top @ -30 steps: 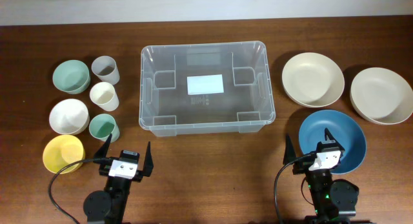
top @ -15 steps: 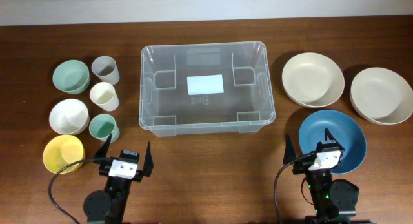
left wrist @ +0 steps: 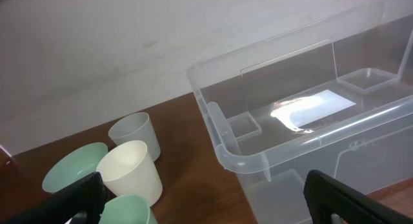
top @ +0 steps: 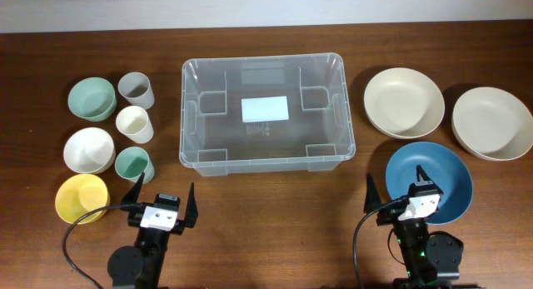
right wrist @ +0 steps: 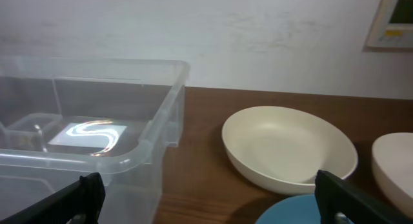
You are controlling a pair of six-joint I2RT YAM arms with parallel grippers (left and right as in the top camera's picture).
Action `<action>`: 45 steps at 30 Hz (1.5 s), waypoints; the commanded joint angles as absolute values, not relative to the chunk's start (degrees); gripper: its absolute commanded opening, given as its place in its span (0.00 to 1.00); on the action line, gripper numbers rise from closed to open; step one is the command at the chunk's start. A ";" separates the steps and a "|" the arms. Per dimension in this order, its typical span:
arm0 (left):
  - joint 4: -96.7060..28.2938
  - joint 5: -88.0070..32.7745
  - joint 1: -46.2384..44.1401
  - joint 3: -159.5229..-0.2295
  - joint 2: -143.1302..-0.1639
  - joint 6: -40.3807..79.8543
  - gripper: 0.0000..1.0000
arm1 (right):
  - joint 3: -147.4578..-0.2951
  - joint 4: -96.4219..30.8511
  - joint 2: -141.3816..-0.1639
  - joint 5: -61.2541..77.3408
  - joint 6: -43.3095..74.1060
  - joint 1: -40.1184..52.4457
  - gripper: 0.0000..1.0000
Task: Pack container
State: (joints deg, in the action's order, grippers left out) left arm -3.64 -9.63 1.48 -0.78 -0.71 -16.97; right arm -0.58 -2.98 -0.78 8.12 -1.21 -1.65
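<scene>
Left hand [left wrist: 204, 177] fingers [left wrist: 339, 201] cropped; container [left wrist: 303, 114] too

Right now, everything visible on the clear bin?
The container is a large see-through plastic rectangle with rounded corners, a rolled rim, moulded ribs inside and a white label on its bottom. It stands upright, open-topped and empty, on the table between the cream cup and the nearer cream bowl. Only the table touches it.

You see the clear container [right wrist: 155, 130] at left and a cream bowl [right wrist: 290, 146] near it on the brown surface [right wrist: 200, 153]. The right claw [right wrist: 210, 198] shows fingertips spread wide at the bottom corners.
</scene>
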 commanded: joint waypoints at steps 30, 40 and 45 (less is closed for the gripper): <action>-3.73 -10.07 1.78 -0.54 -0.34 -17.23 1.00 | -48.23 -54.41 -38.87 -15.27 48.12 -15.97 0.99; -3.73 -10.07 1.78 -0.54 -0.34 -17.23 1.00 | -46.74 -61.82 -44.73 -6.13 45.23 -34.39 0.99; -3.73 -10.07 1.78 -0.54 -0.34 -17.26 1.00 | -44.31 -60.07 -47.70 -5.04 42.33 -36.49 0.99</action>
State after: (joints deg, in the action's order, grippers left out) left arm -3.64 -9.63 1.48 -0.78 -0.69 -16.97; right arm -46.09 -61.45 -46.19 -6.81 44.82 -35.33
